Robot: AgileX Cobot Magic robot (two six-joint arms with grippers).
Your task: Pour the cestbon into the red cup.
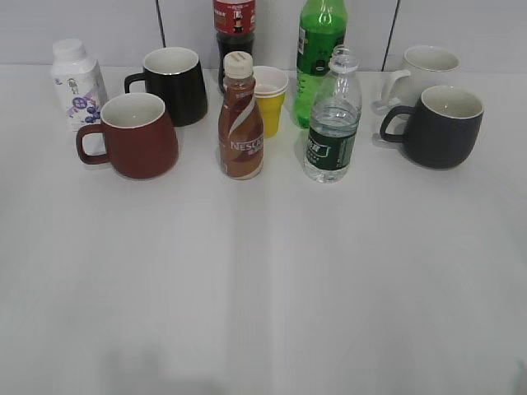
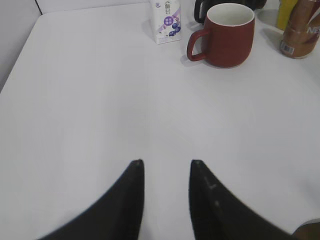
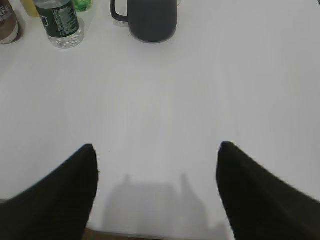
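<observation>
Table stretches white and wide, with the red cup upright toward its back left, handle pointing left, and the cestbon standing uncapped right of centre, just in front of the green bottle. Right gripper hovers high over bare tabletop, jaws spread wide and holding nothing, the cestbon far ahead to its left. Left gripper hangs high too, fingers parted by a narrow gap, empty, the cup well ahead.
</observation>
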